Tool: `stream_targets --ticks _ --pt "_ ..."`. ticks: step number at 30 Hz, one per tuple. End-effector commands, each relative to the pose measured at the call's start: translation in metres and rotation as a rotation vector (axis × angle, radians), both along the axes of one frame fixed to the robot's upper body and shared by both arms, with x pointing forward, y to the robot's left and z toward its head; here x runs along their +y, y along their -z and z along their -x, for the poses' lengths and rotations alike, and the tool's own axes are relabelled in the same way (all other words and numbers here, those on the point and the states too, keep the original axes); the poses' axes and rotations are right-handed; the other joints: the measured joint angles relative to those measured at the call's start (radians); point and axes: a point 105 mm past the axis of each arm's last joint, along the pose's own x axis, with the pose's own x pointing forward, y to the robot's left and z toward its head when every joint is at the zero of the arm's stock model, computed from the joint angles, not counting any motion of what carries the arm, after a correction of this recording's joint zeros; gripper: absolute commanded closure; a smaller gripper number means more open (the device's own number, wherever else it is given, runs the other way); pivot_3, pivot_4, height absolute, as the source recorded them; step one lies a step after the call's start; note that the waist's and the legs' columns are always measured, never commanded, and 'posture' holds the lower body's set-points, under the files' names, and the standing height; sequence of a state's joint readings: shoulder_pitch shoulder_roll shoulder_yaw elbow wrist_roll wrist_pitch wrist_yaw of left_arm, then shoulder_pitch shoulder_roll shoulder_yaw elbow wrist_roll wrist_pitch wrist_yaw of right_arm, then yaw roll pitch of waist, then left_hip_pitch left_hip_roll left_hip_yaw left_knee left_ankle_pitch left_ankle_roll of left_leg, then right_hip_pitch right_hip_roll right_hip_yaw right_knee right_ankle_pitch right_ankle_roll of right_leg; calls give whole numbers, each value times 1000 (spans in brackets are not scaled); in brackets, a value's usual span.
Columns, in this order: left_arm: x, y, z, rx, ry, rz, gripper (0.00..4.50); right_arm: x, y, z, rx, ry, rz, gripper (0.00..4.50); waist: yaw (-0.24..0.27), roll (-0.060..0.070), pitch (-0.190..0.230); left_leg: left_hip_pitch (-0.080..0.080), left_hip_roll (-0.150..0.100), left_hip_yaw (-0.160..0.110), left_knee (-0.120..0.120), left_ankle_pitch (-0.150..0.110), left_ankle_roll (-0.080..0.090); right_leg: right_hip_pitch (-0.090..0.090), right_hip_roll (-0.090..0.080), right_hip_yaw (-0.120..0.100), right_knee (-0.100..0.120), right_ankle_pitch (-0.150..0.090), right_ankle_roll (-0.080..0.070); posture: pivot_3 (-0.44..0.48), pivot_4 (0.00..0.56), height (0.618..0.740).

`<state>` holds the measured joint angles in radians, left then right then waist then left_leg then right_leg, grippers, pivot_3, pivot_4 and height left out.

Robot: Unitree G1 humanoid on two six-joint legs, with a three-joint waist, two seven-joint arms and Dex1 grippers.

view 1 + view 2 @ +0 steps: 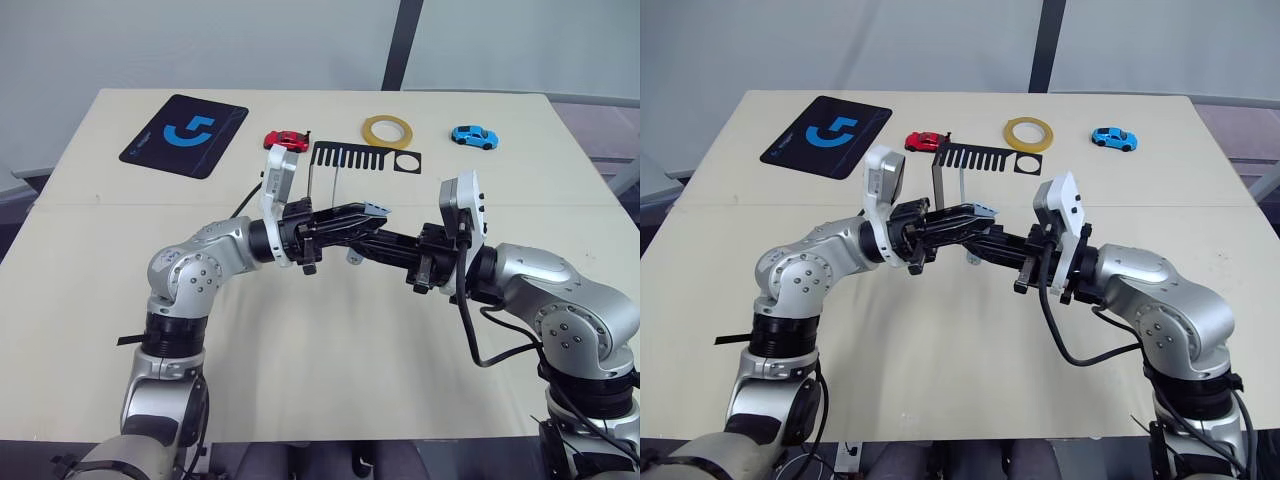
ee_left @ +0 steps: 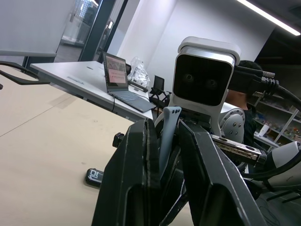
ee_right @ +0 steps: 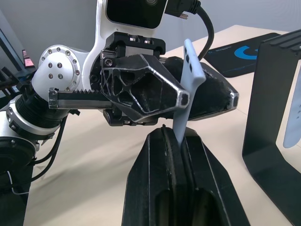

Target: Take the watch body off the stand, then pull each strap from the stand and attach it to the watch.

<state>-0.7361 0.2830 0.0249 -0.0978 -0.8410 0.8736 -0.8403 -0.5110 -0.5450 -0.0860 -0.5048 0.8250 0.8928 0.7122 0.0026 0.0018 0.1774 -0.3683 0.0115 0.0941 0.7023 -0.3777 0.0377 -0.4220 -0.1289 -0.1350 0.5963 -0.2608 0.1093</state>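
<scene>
strap (image 3: 192, 89) pinched, left gripper (image 1: 372, 213) closing, right gripper (image 1: 352, 252)

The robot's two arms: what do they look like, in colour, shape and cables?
Both arms are silver metal with rounded joint housings and black rings. Each wrist bears a white camera block. The left pincer and right pincer have two black wedge-shaped fingers each. A black cable loops beside the right arm.

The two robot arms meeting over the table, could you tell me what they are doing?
Both grippers meet above the table in front of the stand. The left gripper is closing on a pale strap, and the right gripper pinches the same strap from its other end. Another strap hangs on the stand.
</scene>
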Motion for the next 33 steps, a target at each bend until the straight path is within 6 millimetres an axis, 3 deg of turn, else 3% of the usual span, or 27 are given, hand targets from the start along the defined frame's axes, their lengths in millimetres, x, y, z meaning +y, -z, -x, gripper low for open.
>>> stream_targets --ticks 1,3,23,26,29,33 --pt "-1 -14 4 -40 18 43 4060 0 -12 4 -52 -19 -14 4500 0 0 0 0 0 0 0 0 0 0 0 0 0 0 0 0 150 732" --pt "-1 -15 4 -40 20 47 4415 0 -13 4 -52 -18 -14 4500 0 0 0 0 0 0 0 0 0 0 0 0 0 0 0 0 150 732" --pt "0 -19 6 -33 36 74 4415 1 -13 8 -80 4 -10 4500 0 0 0 0 0 0 0 0 0 0 0 0 0 0 0 0 150 732" --pt "1 -19 6 -36 37 72 4500 -1 -13 10 -76 17 -17 3615 0 0 0 0 0 0 0 0 0 0 0 0 0 0 0 0 150 732" --pt "6 -17 4 -59 19 47 4500 -12 -10 17 -64 68 -8 2223 2 0 0 0 0 0 1 0 0 0 0 0 1 0 0 0 150 732" --pt "21 -11 5 -122 -7 -34 4500 -45 2 30 -25 240 13 330 13 0 0 0 0 0 1 0 0 0 0 0 1 0 0 0 150 732"
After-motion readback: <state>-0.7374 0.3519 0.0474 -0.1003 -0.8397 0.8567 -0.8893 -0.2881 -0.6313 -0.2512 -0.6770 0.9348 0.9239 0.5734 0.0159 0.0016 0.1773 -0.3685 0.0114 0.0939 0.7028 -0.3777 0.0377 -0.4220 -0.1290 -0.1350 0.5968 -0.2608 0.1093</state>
